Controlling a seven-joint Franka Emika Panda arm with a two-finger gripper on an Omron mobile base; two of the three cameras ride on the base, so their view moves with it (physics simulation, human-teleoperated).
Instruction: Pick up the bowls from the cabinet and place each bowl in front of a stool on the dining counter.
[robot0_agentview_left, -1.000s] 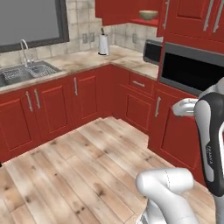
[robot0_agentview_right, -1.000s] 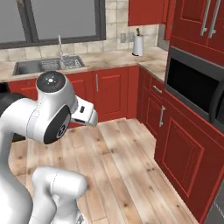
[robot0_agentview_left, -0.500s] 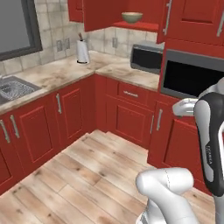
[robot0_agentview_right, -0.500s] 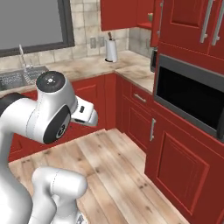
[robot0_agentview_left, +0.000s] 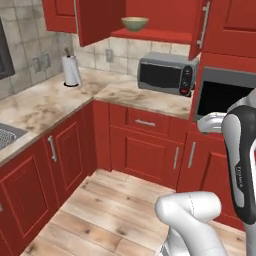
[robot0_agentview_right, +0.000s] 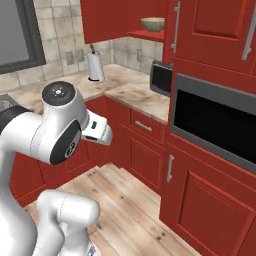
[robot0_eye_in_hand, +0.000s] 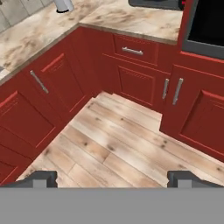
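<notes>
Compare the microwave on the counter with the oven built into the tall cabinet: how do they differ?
The microwave is a grey box standing free on the marble counter; the oven is set flush into the red cabinet front. The microwave looks smaller, with a control strip beside its window; the oven shows a wider dark window under a grey band. Both have dark glass fronts and are shut.

one bowl (robot0_agentview_left: 134, 23), one microwave (robot0_agentview_left: 165, 73), one paper-towel roll (robot0_agentview_left: 71, 70)

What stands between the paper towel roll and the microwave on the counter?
Nothing: in the left base view the marble counter is bare between the paper towel roll and the microwave.
</notes>
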